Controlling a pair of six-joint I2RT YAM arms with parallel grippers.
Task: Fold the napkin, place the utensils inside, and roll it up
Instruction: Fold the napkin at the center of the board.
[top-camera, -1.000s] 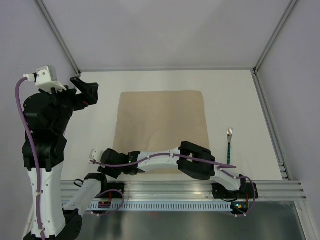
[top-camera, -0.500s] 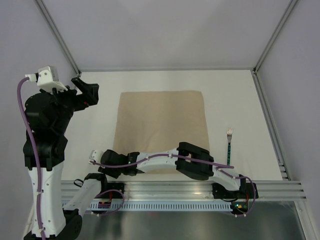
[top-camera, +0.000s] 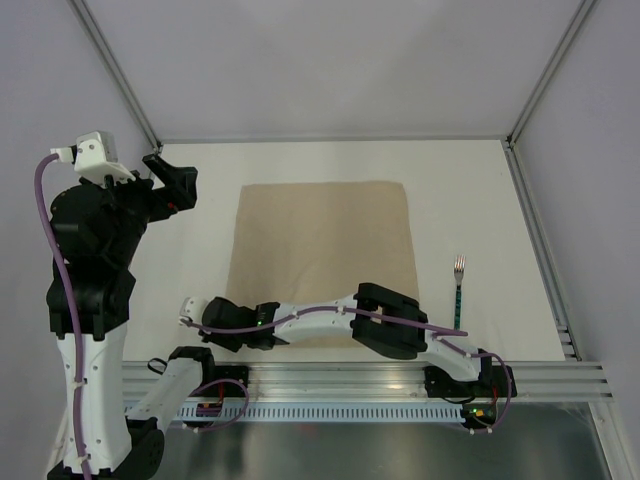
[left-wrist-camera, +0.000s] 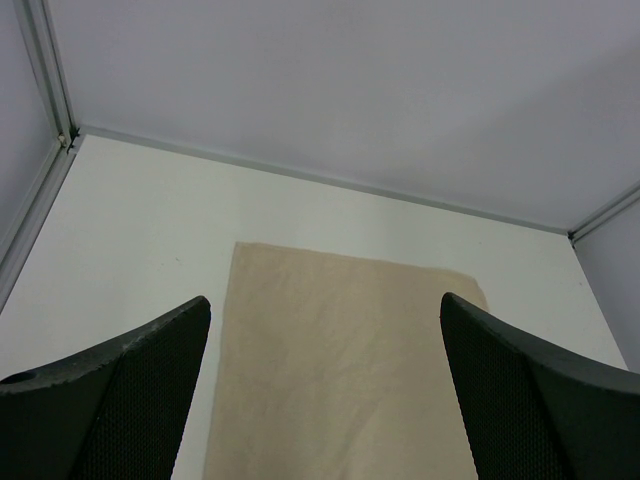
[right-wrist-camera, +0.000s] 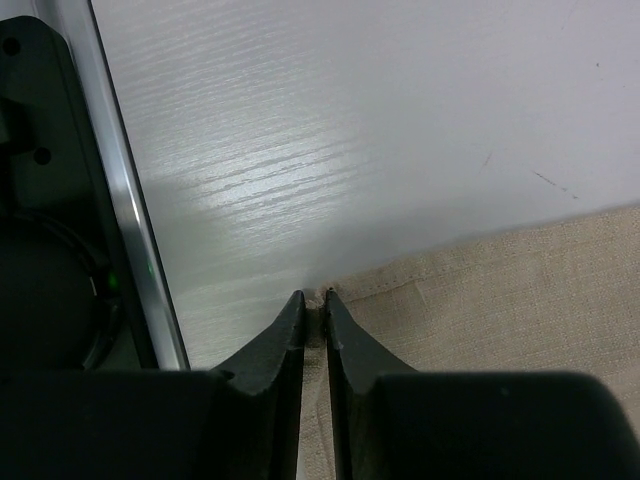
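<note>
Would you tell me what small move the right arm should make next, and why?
Probably lift the pinched corner slightly, to begin the fold. The right gripper looks closed on the napkin at its near-left corner. The cloth lies flat and unfolded, and the fork rests apart to its right, so folding seems to come first.

The napkin is matt, coarsely woven cloth. The table is smooth, with faint wood-like grain and a sheen. The left pincer is finely dotted matt plastic.
</note>
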